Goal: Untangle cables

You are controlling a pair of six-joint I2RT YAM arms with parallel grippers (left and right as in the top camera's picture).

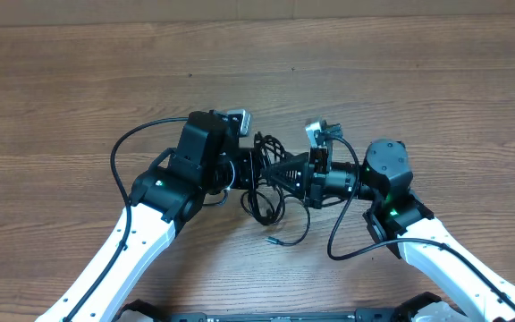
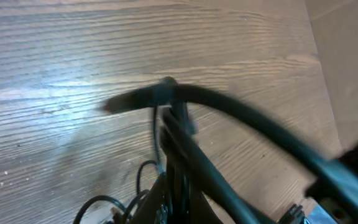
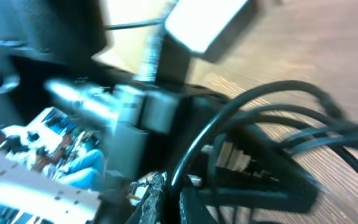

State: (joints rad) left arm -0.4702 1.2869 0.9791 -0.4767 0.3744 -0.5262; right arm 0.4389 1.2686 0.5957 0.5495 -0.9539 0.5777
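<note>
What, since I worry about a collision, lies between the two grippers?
The black cable tangle fills the gap between the left gripper and the right gripper; the overhead view shows it best.

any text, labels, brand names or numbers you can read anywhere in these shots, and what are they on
No text can be read in any view.
Overhead: the black cables and the wooden table show no print.
Right wrist: a blue-and-white patch may carry marks, but it is too blurred to read.
Left wrist: only blurred black cables and wood, no lettering.
</note>
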